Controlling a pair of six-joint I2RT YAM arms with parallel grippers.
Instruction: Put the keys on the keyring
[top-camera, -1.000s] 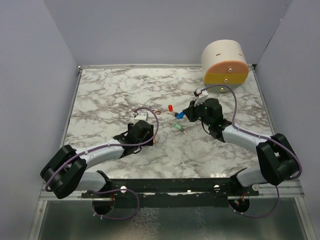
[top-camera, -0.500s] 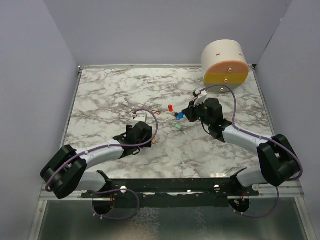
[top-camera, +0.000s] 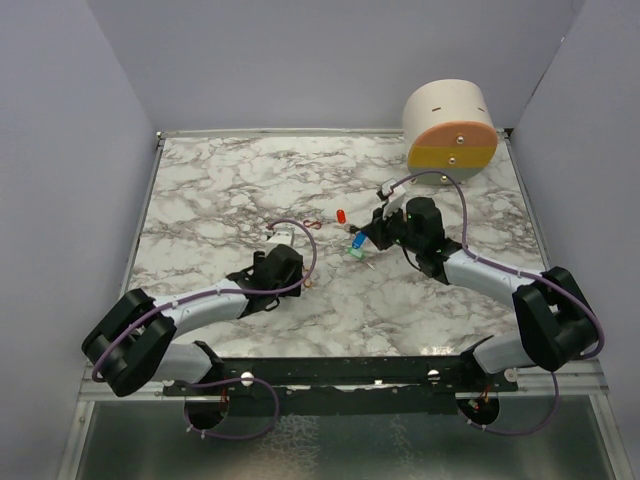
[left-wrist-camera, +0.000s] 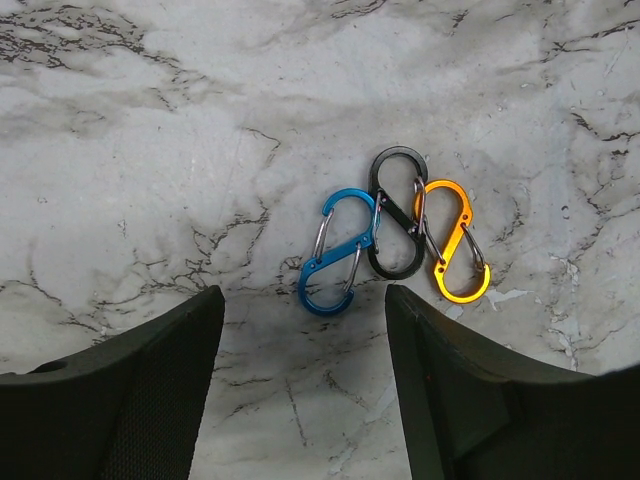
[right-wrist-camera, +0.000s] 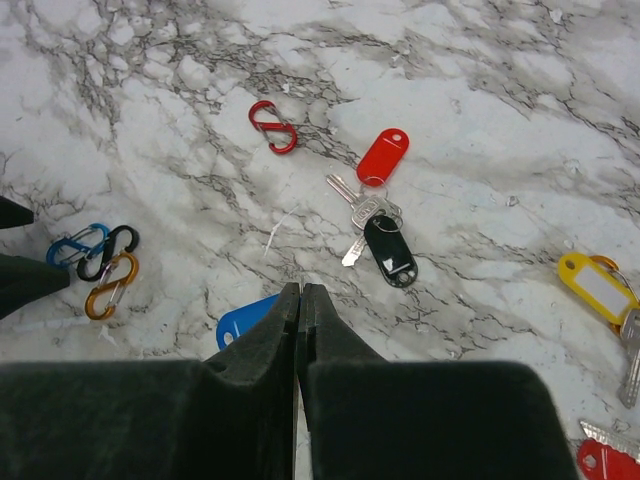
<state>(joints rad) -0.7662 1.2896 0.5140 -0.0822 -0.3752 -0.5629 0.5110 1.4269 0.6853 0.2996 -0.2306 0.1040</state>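
The keyring (left-wrist-camera: 395, 235), linked blue, black and orange oval loops, lies flat on the marble just ahead of my open, empty left gripper (left-wrist-camera: 305, 390). It also shows in the right wrist view (right-wrist-camera: 95, 265). My right gripper (right-wrist-camera: 300, 292) is shut, and a blue-headed key (right-wrist-camera: 245, 322) hangs partly hidden under its fingers. In the top view, this gripper (top-camera: 362, 238) holds the blue key (top-camera: 357, 243) just above a green key (top-camera: 352, 253). A red-headed key (right-wrist-camera: 382, 157) and a black-headed key (right-wrist-camera: 390, 250) lie together beyond it. A yellow key (right-wrist-camera: 597, 285) lies to the right.
A single red oval loop (right-wrist-camera: 273, 127) lies apart, farther back on the marble table (top-camera: 220, 190). A beige drum with an orange and yellow face (top-camera: 450, 125) stands at the back right corner. Another red key head (right-wrist-camera: 605, 462) shows at the right wrist view's bottom right.
My right gripper has shifted slightly nearer, carrying the blue key toward the green key. My left gripper has drawn back a little toward the near edge.
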